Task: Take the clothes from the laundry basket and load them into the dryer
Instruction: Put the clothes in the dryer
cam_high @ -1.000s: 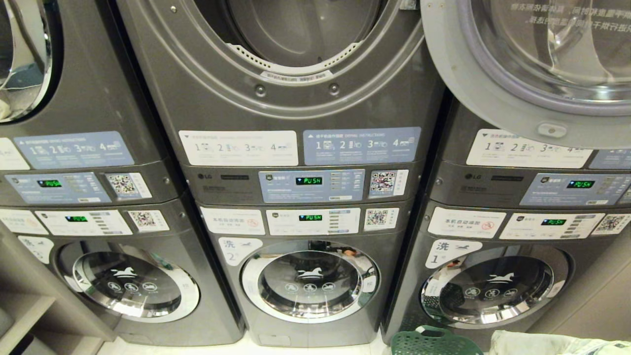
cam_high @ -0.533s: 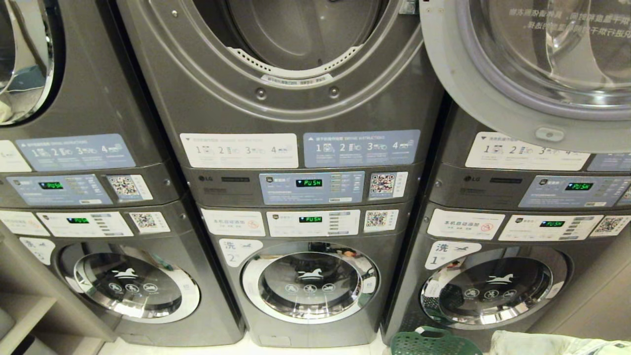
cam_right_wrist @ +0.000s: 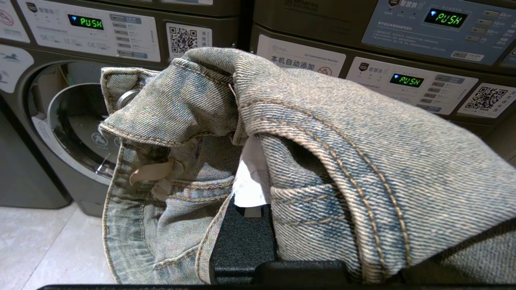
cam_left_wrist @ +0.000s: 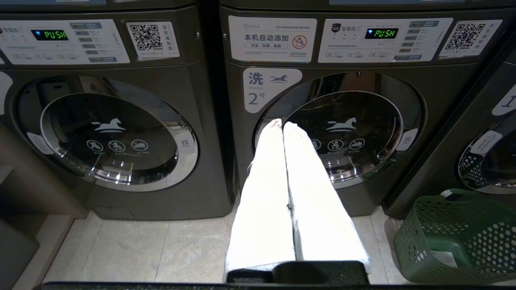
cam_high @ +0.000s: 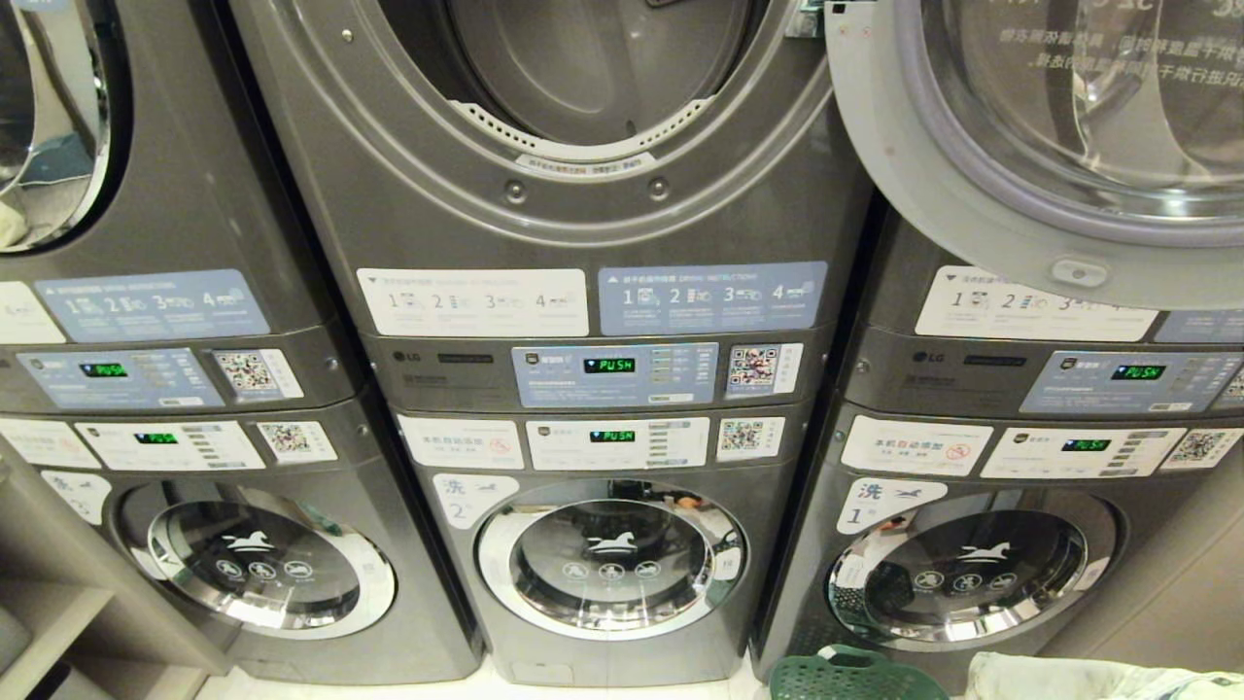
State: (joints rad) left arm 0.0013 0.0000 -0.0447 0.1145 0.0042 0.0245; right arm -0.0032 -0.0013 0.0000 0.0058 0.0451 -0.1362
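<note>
Three stacked grey LG laundry towers fill the head view. The middle tower's upper dryer (cam_high: 583,107) stands open at 12 o'clock, its drum mouth bare, and its round glass door (cam_high: 1050,146) is swung out toward 2 o'clock, across the top of the right-hand tower. Green "PUSH" readouts glow on the control panels (cam_high: 614,374) at the centre.

The green perforated laundry basket (cam_high: 855,679) sits on the tiled floor (cam_left_wrist: 133,249) at 5 o'clock in the head view, just in front of the right tower's lower washer (cam_high: 962,569). Beside it, further toward 4 o'clock, a pale fold of faded denim (cam_high: 1088,676) shows at the frame's lower edge.

The right tool (cam_right_wrist: 252,189) is nearly closed on a washed-out denim garment (cam_right_wrist: 342,161), which drapes over it and hides most of the fingers; part of a white finger shows at the grip. The left tool (cam_left_wrist: 283,125) is empty, its white fingers (cam_left_wrist: 266,193) pressed together, pointing at washer number 2 (cam_left_wrist: 346,133).
</note>
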